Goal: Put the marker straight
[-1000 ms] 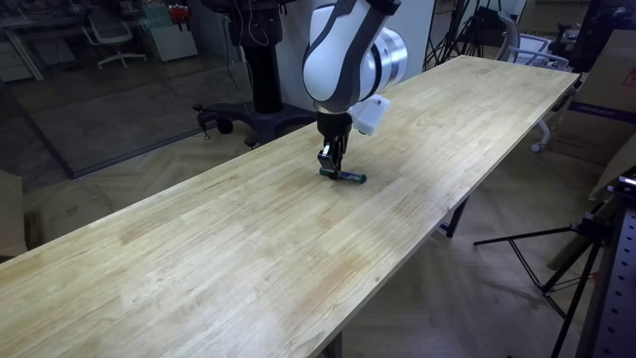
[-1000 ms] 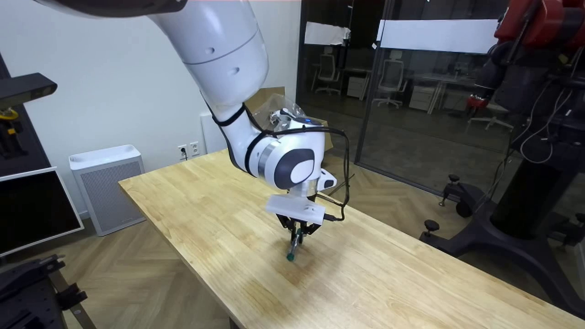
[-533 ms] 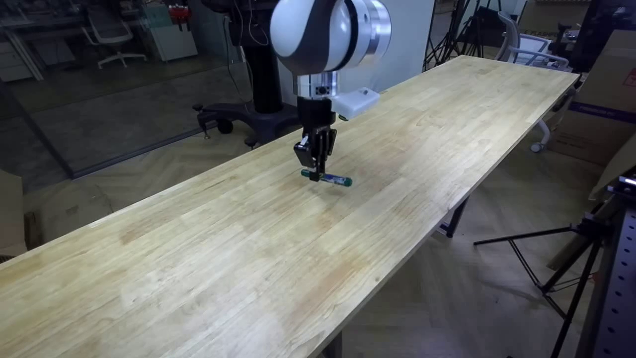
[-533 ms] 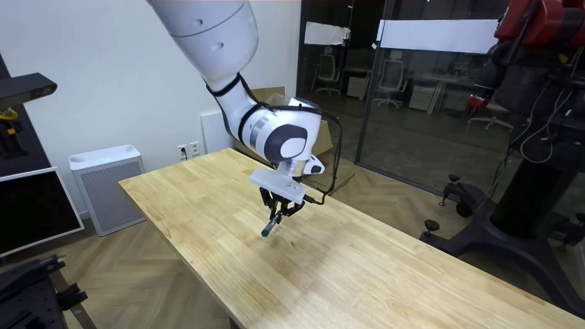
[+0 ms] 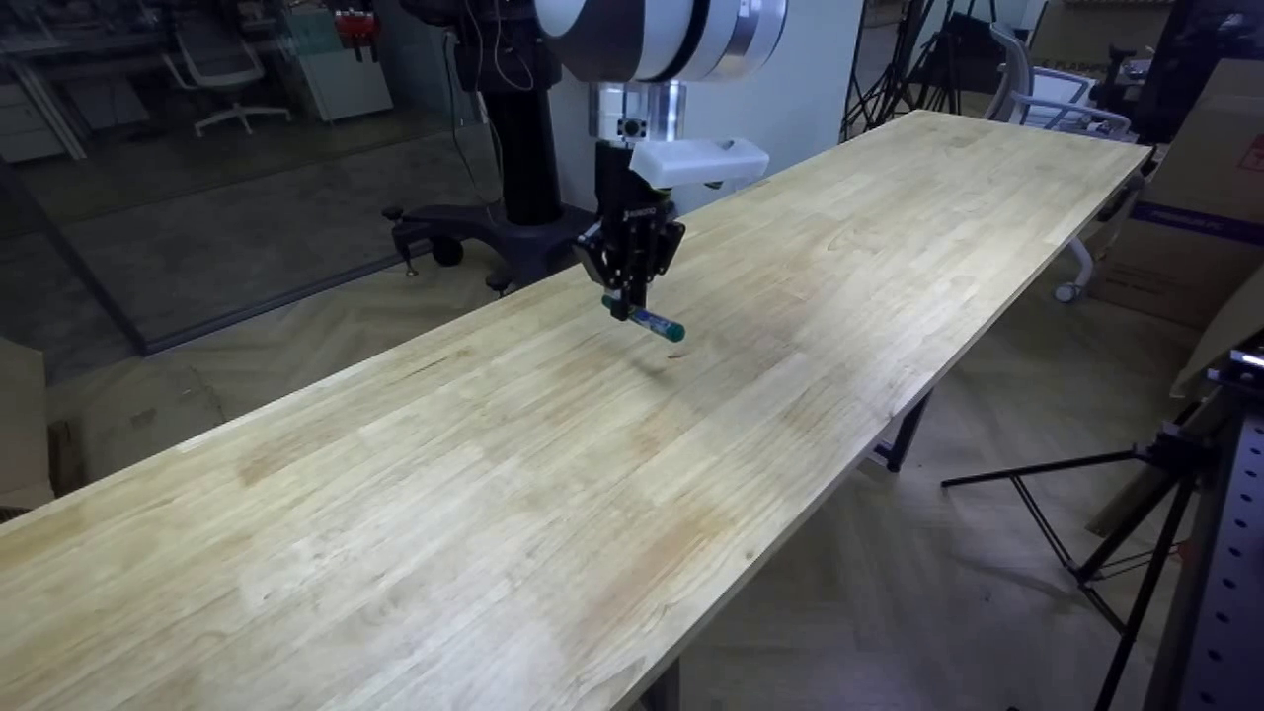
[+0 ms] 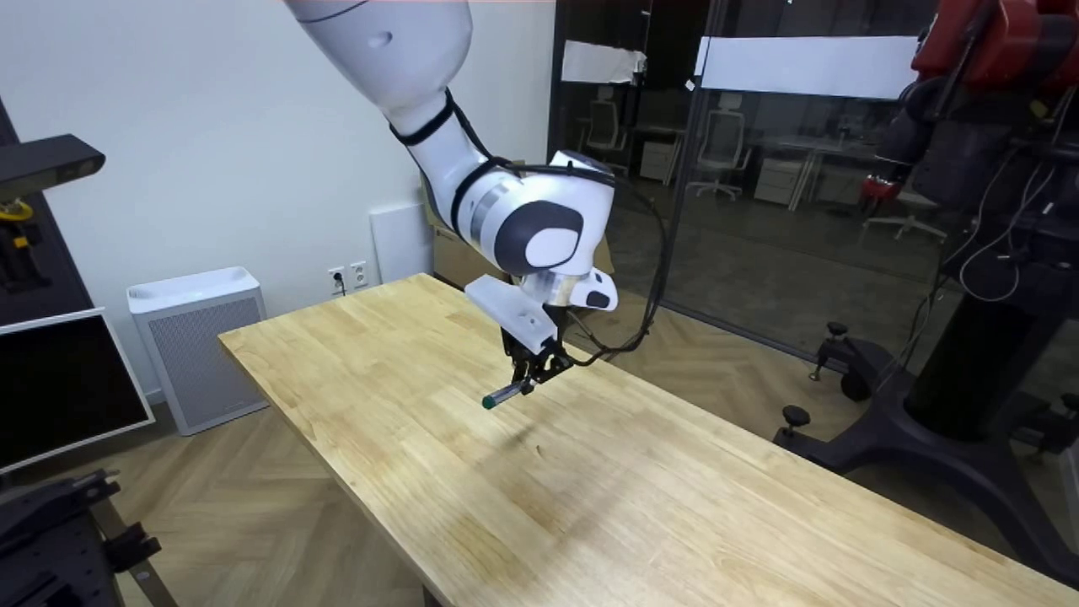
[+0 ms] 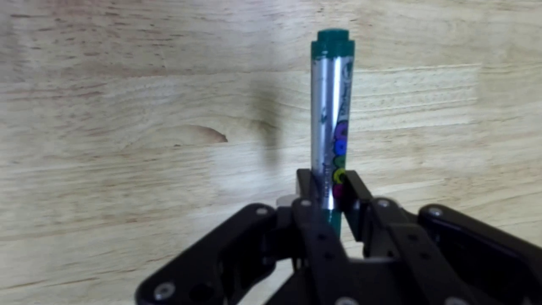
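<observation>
My gripper (image 7: pixel 329 185) is pinching the marker (image 7: pixel 331 110), which I'm lifting clear of the table (image 5: pixel 444 513) and turning from its angle a second ago, so straightening is probably starting, setting down still pending

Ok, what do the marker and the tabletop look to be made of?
Marker: glossy silvery barrel, metal or metallic-coated plastic, judging by the bright streak along it; the dark green end looks like plastic, from its even, solid colour. Tabletop: light wood, probably joined strips with a satin finish, from the grain, straight seams and soft sheen.
</observation>
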Available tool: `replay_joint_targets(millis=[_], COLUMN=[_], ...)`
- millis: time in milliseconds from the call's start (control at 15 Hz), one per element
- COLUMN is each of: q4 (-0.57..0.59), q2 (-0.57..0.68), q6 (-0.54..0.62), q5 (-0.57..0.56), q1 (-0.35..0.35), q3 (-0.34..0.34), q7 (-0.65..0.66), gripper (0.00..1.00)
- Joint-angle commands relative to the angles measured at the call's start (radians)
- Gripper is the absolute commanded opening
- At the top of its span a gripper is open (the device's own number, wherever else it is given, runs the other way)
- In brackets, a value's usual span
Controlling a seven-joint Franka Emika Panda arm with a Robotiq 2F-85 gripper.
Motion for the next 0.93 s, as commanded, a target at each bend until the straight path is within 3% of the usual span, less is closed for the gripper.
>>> replay_joint_targets(millis=[0, 333, 800, 867], q4=[0.029, 0.067, 0.084, 0.085], q2=[0.043, 0.124, 0.160, 0.159], q6=[0.000, 0.024, 0.074, 0.066], q5=[0.002, -0.015, -0.036, -0.038], q1=[0.067, 0.131, 0.193, 0.197], q3=[-0.073, -0.139, -0.189, -0.193], q7=[0.191, 0.353, 0.436, 0.444], gripper=[0.05, 0.05, 0.05, 0.46])
